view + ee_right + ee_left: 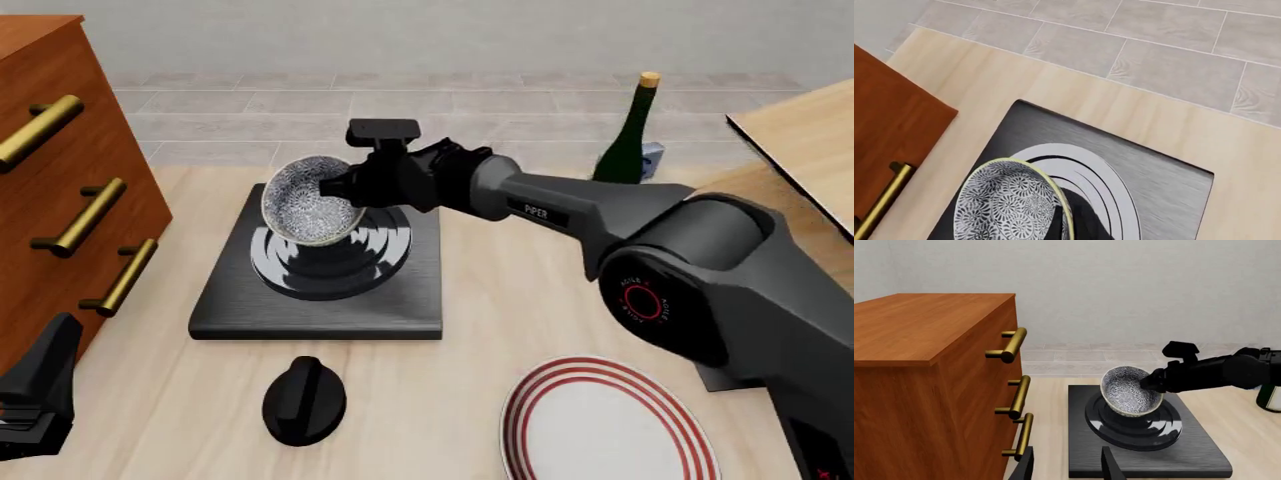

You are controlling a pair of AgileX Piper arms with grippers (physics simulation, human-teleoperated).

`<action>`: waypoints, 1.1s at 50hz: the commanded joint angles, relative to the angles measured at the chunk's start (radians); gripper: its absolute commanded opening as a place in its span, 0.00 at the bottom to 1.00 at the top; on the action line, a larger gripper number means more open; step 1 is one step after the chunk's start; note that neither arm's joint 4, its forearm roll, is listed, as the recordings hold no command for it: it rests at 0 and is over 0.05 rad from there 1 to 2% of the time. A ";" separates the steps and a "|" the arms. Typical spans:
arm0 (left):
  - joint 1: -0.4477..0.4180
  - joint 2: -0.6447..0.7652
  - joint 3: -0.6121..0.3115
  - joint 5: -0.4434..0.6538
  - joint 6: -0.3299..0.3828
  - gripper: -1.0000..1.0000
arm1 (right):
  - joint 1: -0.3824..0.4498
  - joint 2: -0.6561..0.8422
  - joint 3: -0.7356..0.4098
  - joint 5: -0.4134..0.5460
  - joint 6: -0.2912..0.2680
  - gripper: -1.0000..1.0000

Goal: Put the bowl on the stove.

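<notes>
The blue-grey speckled bowl is tilted over the burner rings of the black stove, its opening turned toward the left. My right gripper is shut on the bowl's rim on its right side. In the left wrist view the bowl hangs low over the stove in the right gripper; I cannot tell whether its foot touches. The right wrist view shows the bowl over the stove. My left gripper is open and empty, near the stove's front left.
A wooden drawer cabinet with brass handles stands left of the stove. A black round knob lies in front of the stove. A red-striped white plate is at the front right. A green bottle stands behind the right arm.
</notes>
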 commanded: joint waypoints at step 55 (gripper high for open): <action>0.000 0.000 0.000 0.000 0.000 1.00 | 0.000 0.014 0.008 -0.024 0.021 1.00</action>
